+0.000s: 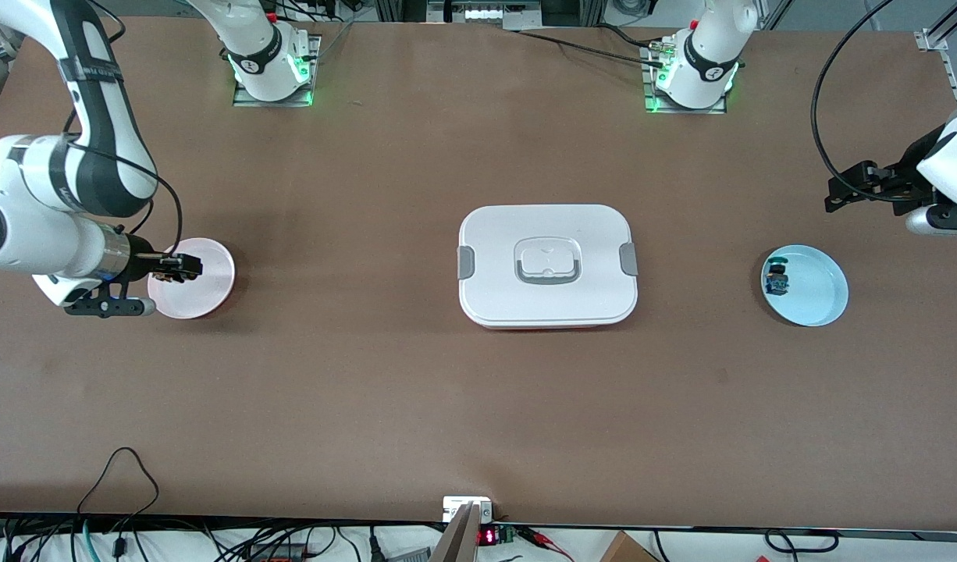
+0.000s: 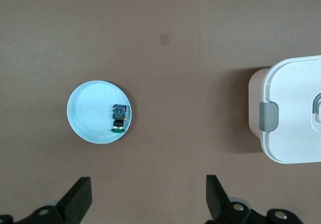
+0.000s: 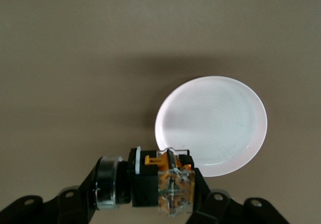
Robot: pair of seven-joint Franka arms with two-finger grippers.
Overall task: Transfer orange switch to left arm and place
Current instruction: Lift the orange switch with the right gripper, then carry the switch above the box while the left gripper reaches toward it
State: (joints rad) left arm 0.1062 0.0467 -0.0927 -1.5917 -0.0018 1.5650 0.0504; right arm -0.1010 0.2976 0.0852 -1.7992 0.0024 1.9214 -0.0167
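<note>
Matt brown worktop (image 1: 369, 390); smooth white plastic box (image 1: 547, 265) with grey clips; both plates, pink (image 1: 205, 273) and blue (image 1: 818, 289), look glossy.

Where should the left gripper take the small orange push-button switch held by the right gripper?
Probably its black collar, from the side away from the right gripper: the orange switch lies crosswise between those fingers, leaving it bare. The open left gripper waits near the round blue plate.

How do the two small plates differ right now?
The pink plate at the right arm's end lies bare, with the right claw above it shut on the orange switch. The blue plate at the left arm's end holds the green-capped switch. Both are small, round and flat on the table.
</note>
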